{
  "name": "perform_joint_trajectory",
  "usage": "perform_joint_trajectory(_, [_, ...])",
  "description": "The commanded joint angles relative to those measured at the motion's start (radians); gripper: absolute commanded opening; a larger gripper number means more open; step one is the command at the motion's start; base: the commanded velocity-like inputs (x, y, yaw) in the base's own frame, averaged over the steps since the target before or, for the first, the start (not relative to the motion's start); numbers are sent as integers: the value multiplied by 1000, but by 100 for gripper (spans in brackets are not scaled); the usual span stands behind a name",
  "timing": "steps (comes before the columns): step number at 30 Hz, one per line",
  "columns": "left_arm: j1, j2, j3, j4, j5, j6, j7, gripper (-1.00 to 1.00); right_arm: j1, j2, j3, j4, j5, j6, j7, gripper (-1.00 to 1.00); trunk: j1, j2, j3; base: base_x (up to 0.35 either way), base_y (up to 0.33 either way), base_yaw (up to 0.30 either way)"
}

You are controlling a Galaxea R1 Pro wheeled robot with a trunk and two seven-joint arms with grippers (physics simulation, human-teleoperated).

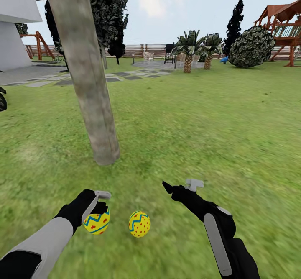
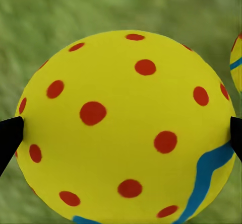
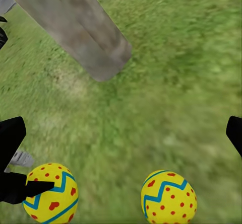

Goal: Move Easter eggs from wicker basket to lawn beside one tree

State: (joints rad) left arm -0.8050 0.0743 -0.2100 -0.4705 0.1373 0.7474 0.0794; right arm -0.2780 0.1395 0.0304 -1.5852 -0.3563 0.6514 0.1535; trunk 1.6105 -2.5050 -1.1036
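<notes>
Head view, left tool (image 1: 97, 206) grasping matte dotted egg (image 1: 97, 222), right tool (image 1: 180, 185) released, mottled trunk (image 1: 90, 90).

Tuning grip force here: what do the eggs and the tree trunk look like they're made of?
The held egg and the egg on the grass look hard and smooth, perhaps painted plastic: even yellow, crisp red dots, a blue-edged zigzag, no texture. The trunk looks like wood with matte, mottled grey-brown bark. Being renders, neither is certain.
</notes>
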Motion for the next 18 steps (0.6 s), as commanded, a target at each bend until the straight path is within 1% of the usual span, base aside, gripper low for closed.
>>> perform_joint_trajectory(1, [0, 1, -8, -2, 11, 4, 8, -100, 0, 1, -1, -1, 0, 5, 3, 100, 0, 0, -1, 0, 0, 0])
perform_joint_trajectory(8, [0, 1, -8, -2, 10, 4, 9, -100, -1, 1, -1, -1, 0, 5, 3, 100, 0, 0, -1, 110, 40, 0])
perform_joint_trajectory(12, [0, 1, -7, -1, 10, 5, 8, -100, 0, 0, -1, -1, 0, 5, 3, 100, 0, 0, -1, 165, -83, 0])
perform_joint_trajectory(18, [0, 1, -7, 0, 10, 6, 8, -100, -1, 2, -1, -1, 0, 5, 4, 100, 0, 0, -1, 113, -84, 0])
